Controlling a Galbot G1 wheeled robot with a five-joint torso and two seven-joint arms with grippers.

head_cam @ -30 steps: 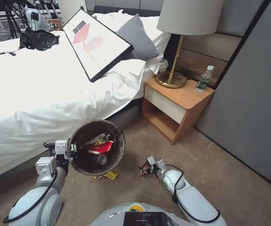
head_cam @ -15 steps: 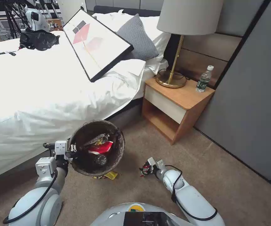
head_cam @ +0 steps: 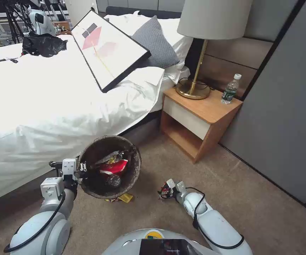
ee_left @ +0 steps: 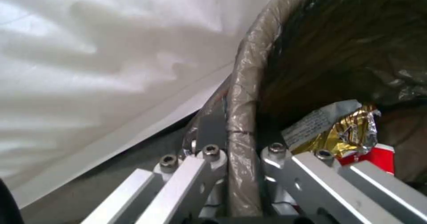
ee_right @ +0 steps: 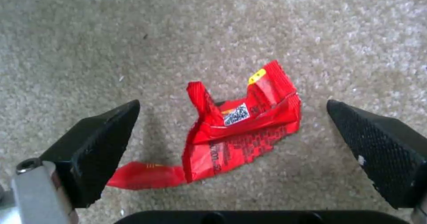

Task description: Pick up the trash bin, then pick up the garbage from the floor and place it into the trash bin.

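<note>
The trash bin [head_cam: 109, 166], round with a dark liner over its rim [ee_left: 242, 93], hangs above the carpet beside the bed. My left gripper [head_cam: 80, 170] is shut on the rim, one finger inside and one outside [ee_left: 242, 155]. Inside the bin lie a gold foil wrapper [ee_left: 351, 130], a red-and-white cup [head_cam: 114, 166] and a bottle cap end. A crumpled red snack wrapper [ee_right: 240, 130], part of the garbage, lies flat on the carpet. My right gripper [ee_right: 232, 105] hovers over it, open, one black fingertip [ee_right: 95, 144] on each side of it [head_cam: 165, 191].
A yellow wrapper [head_cam: 123, 198] lies on the carpet under the bin. The bed [head_cam: 53, 106] stands to the left, with a framed picture [head_cam: 106, 49] on it. A wooden nightstand [head_cam: 199, 117] carries a lamp and a water bottle [head_cam: 231, 89]. A grey wall panel [head_cam: 284, 124] runs along the right.
My right gripper has sunk slightly toward the carpet and the red wrapper. The left arm and the bin have not moved.
</note>
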